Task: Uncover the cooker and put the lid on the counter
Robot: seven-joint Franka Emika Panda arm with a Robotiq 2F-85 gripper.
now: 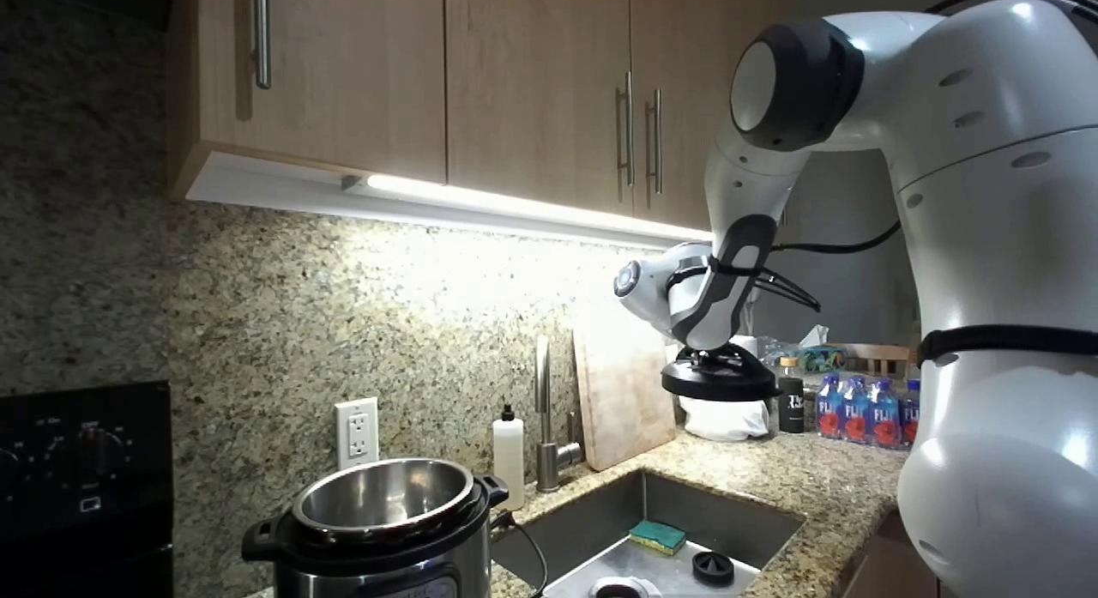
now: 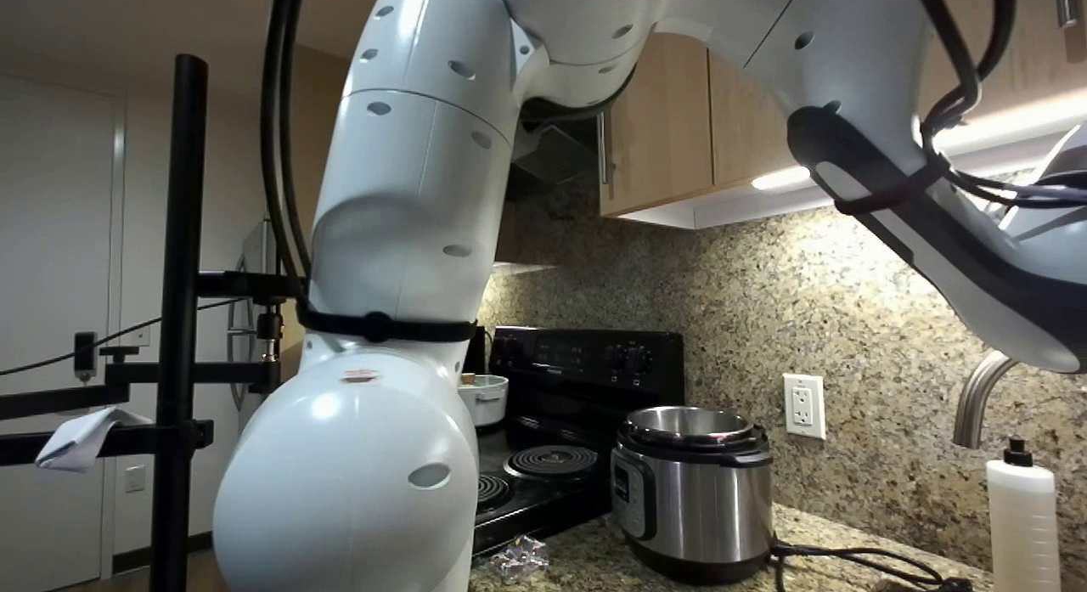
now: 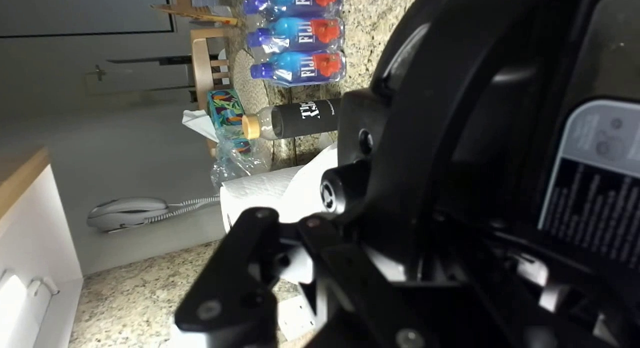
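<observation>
The cooker (image 1: pixel 468 551) stands uncovered, its steel inner pot showing. It also shows beside the stove in an exterior view (image 2: pixel 705 511). The black lid (image 1: pixel 719 383) hangs level in the air, well away from the cooker, above the counter (image 1: pixel 823 474) behind the sink. My gripper (image 1: pixel 712 354) points more sideways than down and is shut on the lid's top handle. The gripper (image 3: pixel 370 273) also shows in the wrist view, where the dark lid (image 3: pixel 450 153) fills the right side. The fingertips are dark there and partly hidden. The lid and fingers are out of view in an exterior view.
The sink (image 1: pixel 729 499) holds a sponge (image 1: pixel 658 536). A faucet (image 1: pixel 545 409), soap bottle (image 1: pixel 509 456) and leaning cutting board (image 1: pixel 622 392) stand along the backsplash. A white bag (image 1: pixel 725 419), black bottle (image 1: pixel 791 402) and several water bottles (image 1: pixel 858 416) stand near the lid.
</observation>
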